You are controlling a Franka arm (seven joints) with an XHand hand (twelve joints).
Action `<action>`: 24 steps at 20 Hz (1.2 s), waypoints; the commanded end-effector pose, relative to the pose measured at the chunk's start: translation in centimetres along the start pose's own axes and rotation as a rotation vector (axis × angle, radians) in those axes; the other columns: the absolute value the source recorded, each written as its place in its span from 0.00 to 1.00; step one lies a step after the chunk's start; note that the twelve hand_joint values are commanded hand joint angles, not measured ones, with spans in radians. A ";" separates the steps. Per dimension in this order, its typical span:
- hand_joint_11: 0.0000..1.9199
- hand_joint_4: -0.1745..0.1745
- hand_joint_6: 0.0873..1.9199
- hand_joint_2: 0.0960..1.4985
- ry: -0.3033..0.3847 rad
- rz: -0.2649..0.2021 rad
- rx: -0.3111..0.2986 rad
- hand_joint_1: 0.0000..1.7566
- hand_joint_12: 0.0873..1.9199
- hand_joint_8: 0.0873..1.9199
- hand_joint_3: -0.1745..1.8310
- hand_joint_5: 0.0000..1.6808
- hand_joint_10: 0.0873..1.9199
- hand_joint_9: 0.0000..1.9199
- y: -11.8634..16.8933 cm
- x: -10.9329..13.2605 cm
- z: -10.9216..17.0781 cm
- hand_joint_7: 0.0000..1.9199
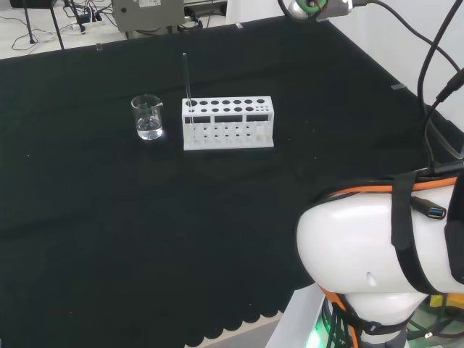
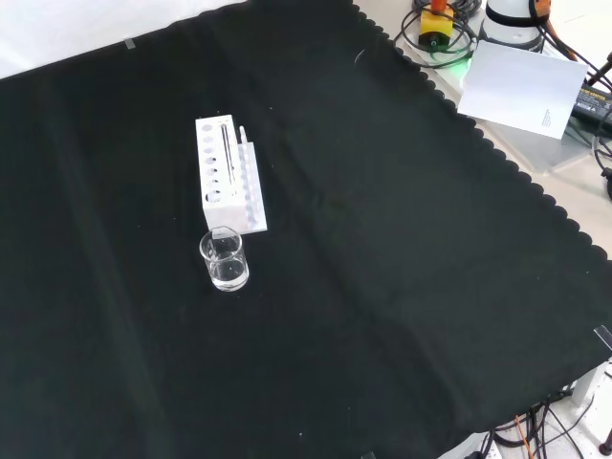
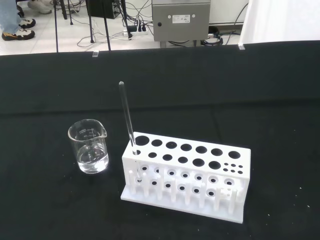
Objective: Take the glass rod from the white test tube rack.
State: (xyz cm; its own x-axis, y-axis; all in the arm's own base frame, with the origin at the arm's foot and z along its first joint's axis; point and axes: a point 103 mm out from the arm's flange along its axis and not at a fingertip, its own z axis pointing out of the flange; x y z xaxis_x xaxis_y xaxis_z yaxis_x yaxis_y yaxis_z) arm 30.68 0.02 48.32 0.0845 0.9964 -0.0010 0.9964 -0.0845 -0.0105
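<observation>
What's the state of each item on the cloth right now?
glass rod: standing in an end hole of the rack, leaning slightly, not yet taken.
white test tube rack: upright on the cloth, other holes empty.
beaker: upright beside the rack, a little clear liquid inside.

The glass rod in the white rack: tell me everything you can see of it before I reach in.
The thin clear glass rod stands nearly upright, leaning slightly, in an end hole of the white plastic test tube rack, the end nearest the small clear glass beaker. Most of its length rises free above the rack. Only the rack touches it.
</observation>
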 end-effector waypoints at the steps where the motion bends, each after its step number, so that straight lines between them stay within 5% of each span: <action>1: 0.00 0.04 0.03 0.53 -0.005 0.002 -0.011 0.33 0.40 0.23 0.40 0.02 0.29 0.00 0.0 -0.1 0.1 0.00; 9: 0.00 0.05 0.00 0.60 0.010 0.009 -0.017 0.31 0.41 0.25 0.31 0.05 0.31 0.00 0.6 -0.4 0.1 0.00; 17: 0.00 0.05 0.00 0.61 0.037 0.011 -0.017 0.31 0.64 0.36 0.30 0.06 0.43 0.02 3.1 -0.7 -0.5 0.00; 24: 0.00 0.05 0.00 0.60 0.054 -0.031 0.000 0.31 0.68 0.41 0.31 0.07 0.45 0.03 6.1 0.3 0.7 0.00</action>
State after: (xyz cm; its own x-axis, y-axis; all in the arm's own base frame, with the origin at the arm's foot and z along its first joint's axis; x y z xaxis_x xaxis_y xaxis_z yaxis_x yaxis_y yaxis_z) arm 34.26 -0.66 48.09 0.0854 0.9958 0.0326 0.9963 -0.0851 -0.0103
